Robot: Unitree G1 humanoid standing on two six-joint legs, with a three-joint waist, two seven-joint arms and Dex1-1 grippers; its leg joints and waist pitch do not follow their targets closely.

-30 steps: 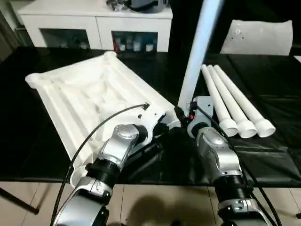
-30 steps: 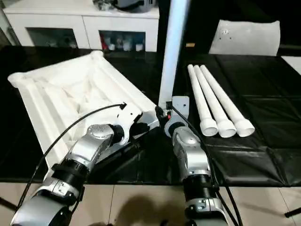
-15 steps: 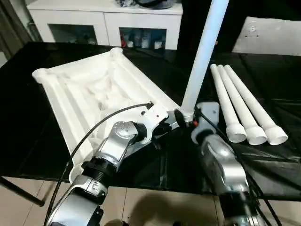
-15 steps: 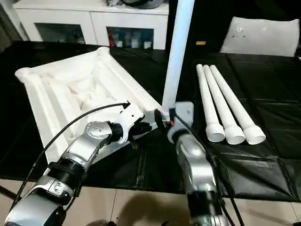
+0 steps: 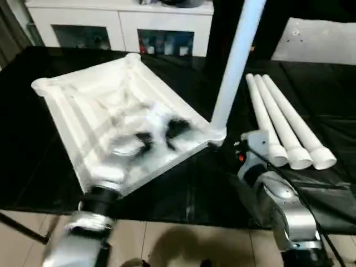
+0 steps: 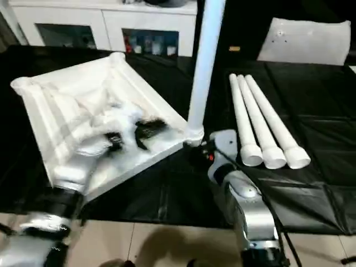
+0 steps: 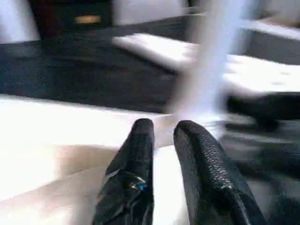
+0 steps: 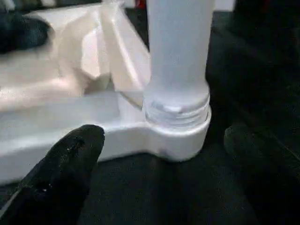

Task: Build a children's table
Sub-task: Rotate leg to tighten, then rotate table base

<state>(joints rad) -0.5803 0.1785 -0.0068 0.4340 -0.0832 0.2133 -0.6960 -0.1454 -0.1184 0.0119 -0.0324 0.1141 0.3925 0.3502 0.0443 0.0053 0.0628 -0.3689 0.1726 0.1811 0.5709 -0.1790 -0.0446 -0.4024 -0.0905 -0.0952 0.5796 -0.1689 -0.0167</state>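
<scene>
Four legs total: one leg (image 5: 236, 61) stands upright, its threaded base seated in the tabletop's near corner socket (image 8: 180, 136); three spare legs (image 5: 286, 125) lie side by side on the black bench (image 5: 183, 189), just to the right of the standing one, wide ends toward the robot.

Tabletop (image 5: 94, 111) lies underside up on the bench, ribs and rim facing up, turned at an angle so one corner points at the cabinets (image 5: 119, 25) at the back.

Right end effector (image 8: 164, 173): fingers spread wide, one on either side of the socket corner, gripping nothing. Right finger pad (image 8: 65, 164) sits just in front of the tabletop rim, apart from it. In the head views the right arm (image 5: 278, 200) is low on the bench edge, near the socket but clear of the leg.

Left end effector (image 7: 161, 136): fingers nearly together with a narrow gap between the tips, nothing in them. It hovers over the tabletop underside, pointing toward the standing leg. In the head views the left arm (image 5: 133, 144) is motion-blurred over the middle of the tabletop; can't tell whether it touches the plastic.

Flat white sheet (image 5: 317, 41) lies at the far right of the bench, well apart from the legs.
</scene>
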